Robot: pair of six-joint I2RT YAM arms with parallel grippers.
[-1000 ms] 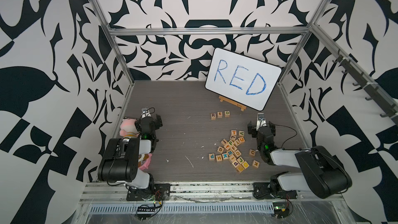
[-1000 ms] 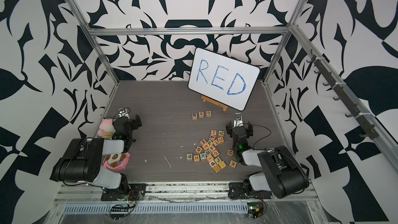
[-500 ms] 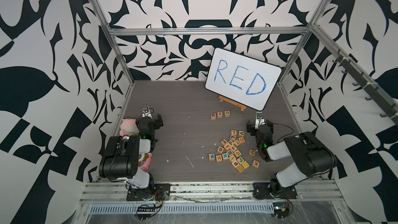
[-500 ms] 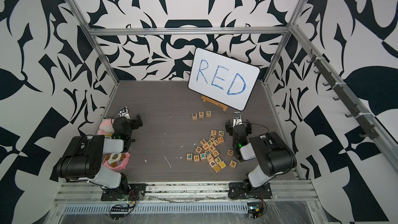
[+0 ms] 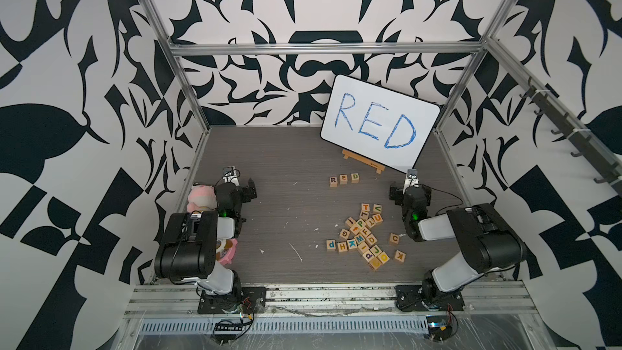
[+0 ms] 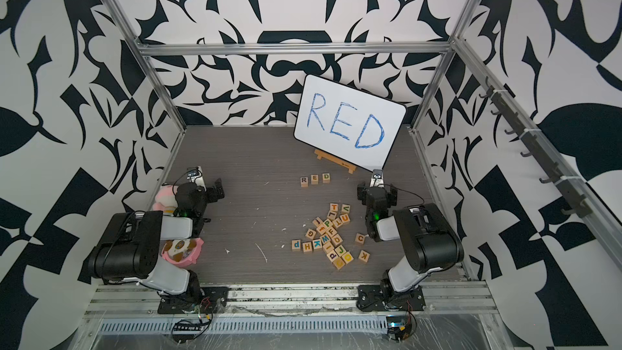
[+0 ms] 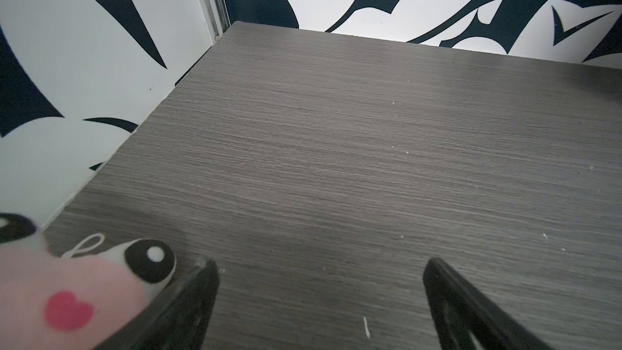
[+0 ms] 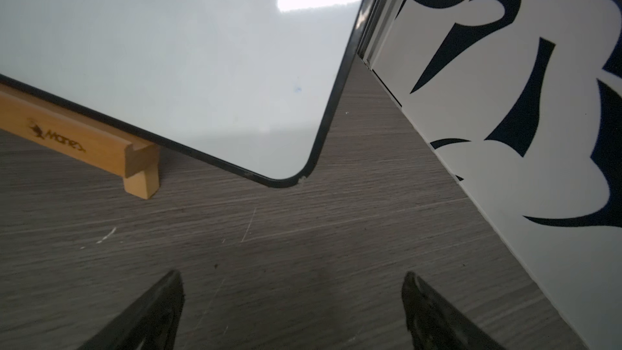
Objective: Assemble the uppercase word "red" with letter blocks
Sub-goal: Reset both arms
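Right arm has edged forward since a second ago; word row looks finished.
Left gripper [image 7: 319, 264] open, empty, low beside pink toy [image 5: 200, 196]. R-E-D blocks [image 5: 343, 179] side by side, 12 o'clock of spare pile [image 5: 365, 234]. Right gripper [image 8: 292, 281] open, empty, at row's 3 o'clock, facing whiteboard [image 8: 188, 62]. Best move: keep clear, don't nudge row.

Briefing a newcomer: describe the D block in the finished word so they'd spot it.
Find the whiteboard at the table's back. Before its stand, three blocks form a row, apart from the pile. The D block ends it on the right arm's side, lettered green.
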